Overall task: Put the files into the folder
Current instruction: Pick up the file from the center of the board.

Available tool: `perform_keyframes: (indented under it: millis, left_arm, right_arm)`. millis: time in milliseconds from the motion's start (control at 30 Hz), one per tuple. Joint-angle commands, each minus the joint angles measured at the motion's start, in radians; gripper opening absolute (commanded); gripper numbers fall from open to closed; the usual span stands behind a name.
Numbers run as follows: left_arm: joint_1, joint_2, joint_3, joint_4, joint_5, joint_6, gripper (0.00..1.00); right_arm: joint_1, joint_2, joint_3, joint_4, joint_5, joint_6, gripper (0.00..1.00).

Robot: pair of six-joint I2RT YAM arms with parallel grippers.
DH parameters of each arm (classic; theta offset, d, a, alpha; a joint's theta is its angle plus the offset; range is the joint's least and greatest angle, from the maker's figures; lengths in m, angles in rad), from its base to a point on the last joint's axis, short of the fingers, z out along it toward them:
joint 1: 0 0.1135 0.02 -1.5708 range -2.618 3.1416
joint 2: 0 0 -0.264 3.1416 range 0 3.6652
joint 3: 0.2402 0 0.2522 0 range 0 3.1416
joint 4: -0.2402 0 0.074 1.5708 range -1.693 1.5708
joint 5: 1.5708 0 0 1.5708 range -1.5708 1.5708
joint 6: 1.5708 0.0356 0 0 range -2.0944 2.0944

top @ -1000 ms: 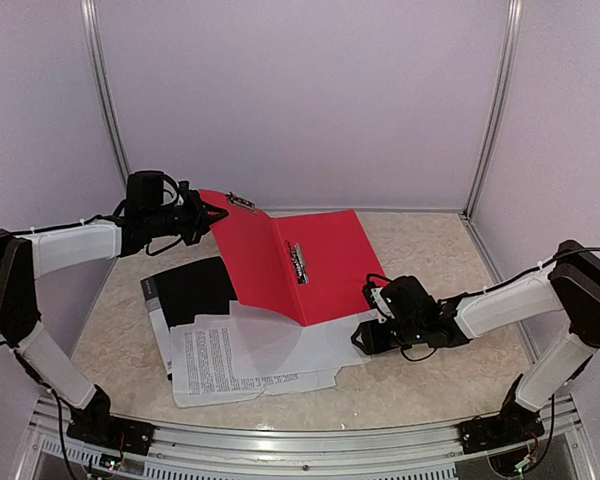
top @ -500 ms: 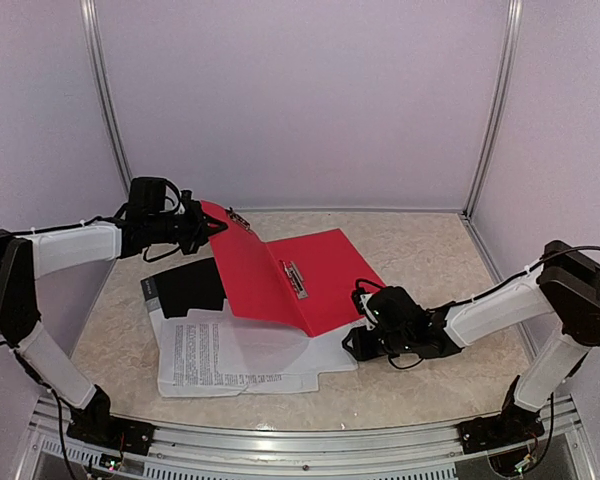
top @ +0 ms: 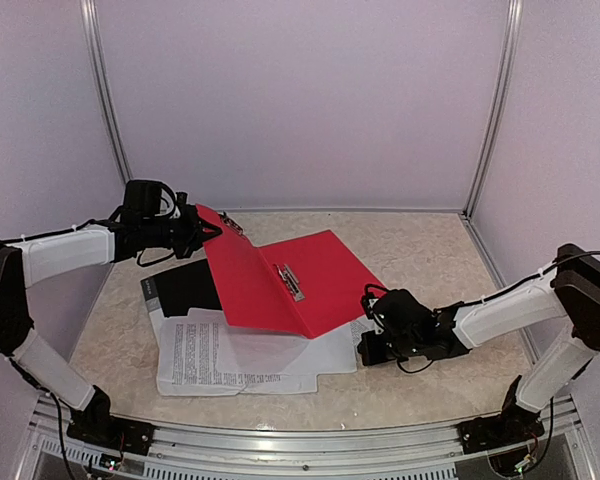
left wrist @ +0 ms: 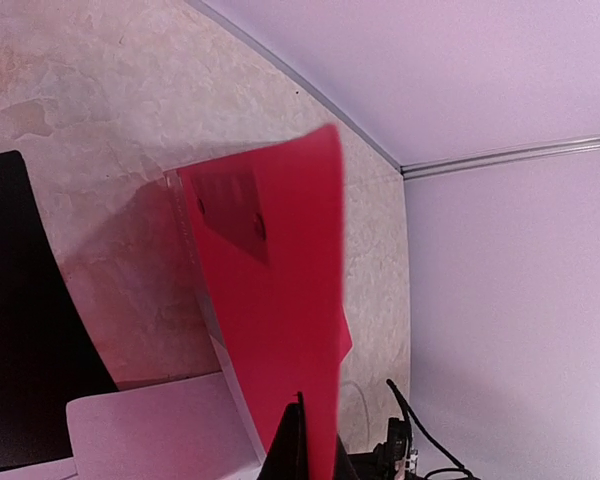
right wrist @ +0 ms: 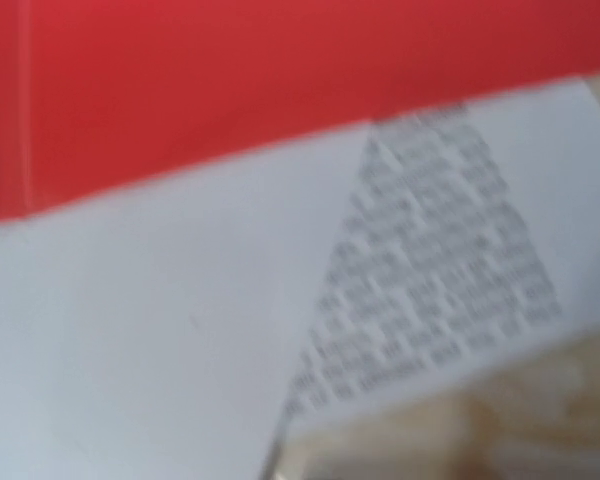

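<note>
The red folder lies open on the table, with its metal clip on the spine. My left gripper is shut on the far corner of the left cover and holds it tilted up; the cover runs between my fingers. The files, white sheets with a blank one over a printed one, lie partly under the folder's near edge. My right gripper is low at the sheets' right edge. The blurred right wrist view shows white paper, printed text and red folder, with no fingers visible.
A black sheet or cover lies flat left of the folder, partly under the files; it also shows in the left wrist view. Lilac walls with metal posts enclose the marbled table. A metal rail runs along the near edge.
The files slid left and further under the folder. The left gripper tilted the raised cover lower over them. The right gripper moved left with the sheets, then drew back slightly right.
</note>
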Motion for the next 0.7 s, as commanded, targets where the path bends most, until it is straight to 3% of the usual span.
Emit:
perform_keyframes:
  millis: [0,233,300,367,467,667]
  left_arm:
    - [0.004,-0.046,-0.004,-0.006,-0.009,0.053,0.0]
    - [0.007,-0.069,-0.005,-0.037,-0.022,0.085,0.0]
    - [0.017,-0.071,-0.004,-0.025,-0.007,0.076,0.0]
    - [0.028,-0.066,0.001,-0.018,-0.002,0.078,0.09]
    - [0.047,-0.034,0.035,-0.051,0.014,0.085,0.15]
    - [0.09,-0.017,0.0,-0.066,-0.012,0.095,0.23]
  right_arm:
    - [0.014,-0.065,-0.02,-0.168,0.03,0.013,0.0]
    - [0.018,-0.119,-0.027,-0.123,-0.026,-0.01,0.0]
    - [0.024,-0.11,-0.014,-0.102,-0.038,-0.035,0.1]
    - [0.032,-0.079,0.015,-0.108,-0.038,-0.058,0.18]
    - [0.055,-0.019,0.08,-0.149,-0.025,-0.082,0.32]
    - [0.101,0.071,0.166,-0.209,0.027,-0.092,0.45]
